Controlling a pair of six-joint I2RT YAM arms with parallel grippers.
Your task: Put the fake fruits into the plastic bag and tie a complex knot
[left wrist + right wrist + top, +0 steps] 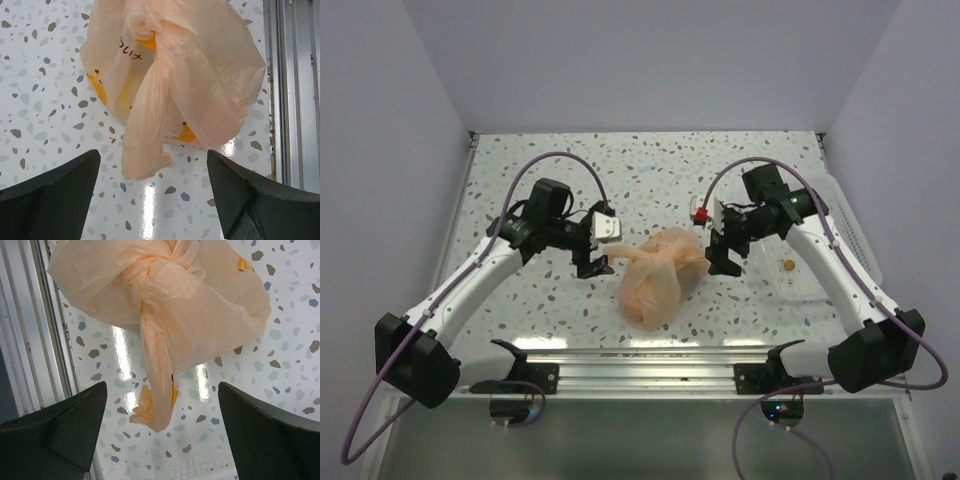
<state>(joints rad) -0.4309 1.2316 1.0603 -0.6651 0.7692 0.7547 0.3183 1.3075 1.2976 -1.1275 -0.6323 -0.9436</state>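
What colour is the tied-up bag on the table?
The plastic bag is a see-through peach-orange; the left wrist view shows it best.

Two arms, same build. Left arm [470, 285] and right arm [840, 270]: white tubular links, black joint housings, bulky black bases [415, 358]. A purple cable [565, 160] arcs off each wrist. Left claw [594, 266] and right claw [723, 265] black; fingers [50, 200] dark, matte, wedge-shaped. Small green light [790, 210] on the right wrist.

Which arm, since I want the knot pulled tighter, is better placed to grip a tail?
Right, narrowly. Both stand open beside the plastic bag, but the right gripper has the right tail reaching deeper between its fingers, with the knot in view; the left gripper has the left tail ending shallower.
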